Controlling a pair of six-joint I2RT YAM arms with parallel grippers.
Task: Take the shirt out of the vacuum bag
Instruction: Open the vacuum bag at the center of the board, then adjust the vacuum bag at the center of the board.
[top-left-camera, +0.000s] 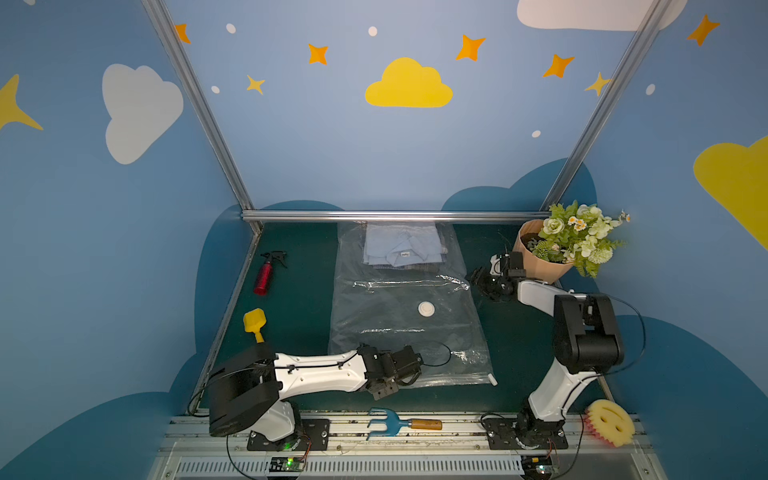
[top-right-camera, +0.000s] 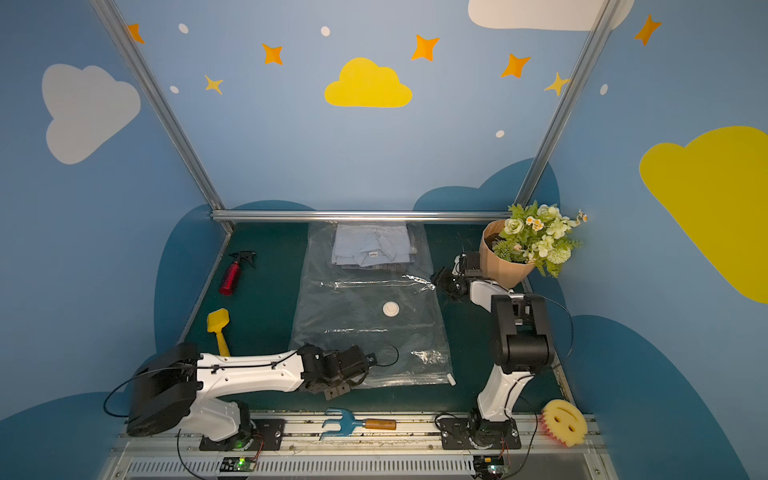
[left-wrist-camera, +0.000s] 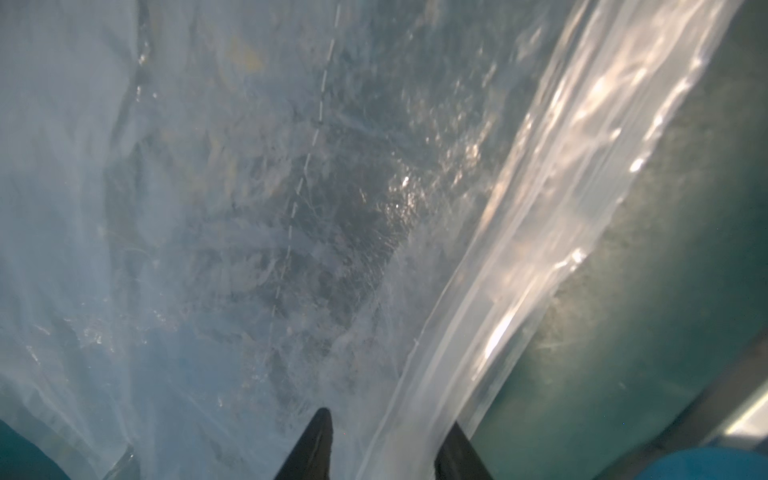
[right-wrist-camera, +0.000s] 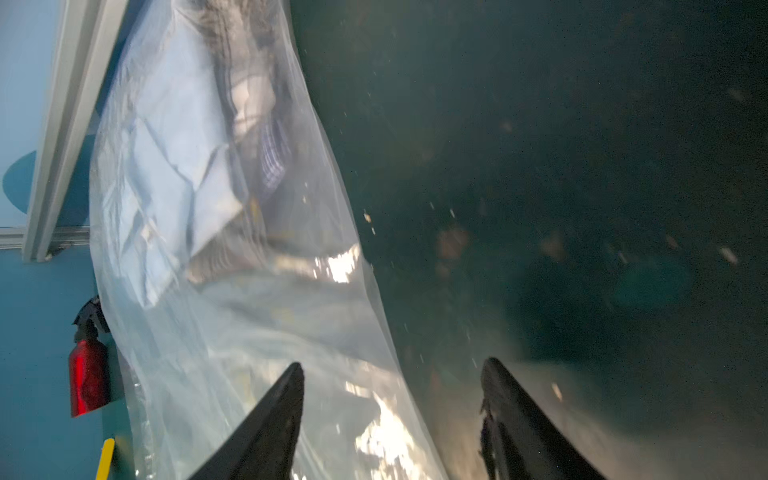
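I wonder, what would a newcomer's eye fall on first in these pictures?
The big clear bag lying on the green table, with a folded blue shirt inside its far end. Next, the flowers at the far right corner, and the left gripper straddling the bag's near edge.

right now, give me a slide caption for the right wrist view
Right end effector open over the bag's side edge, blue shirt folded inside, red bottle beyond.
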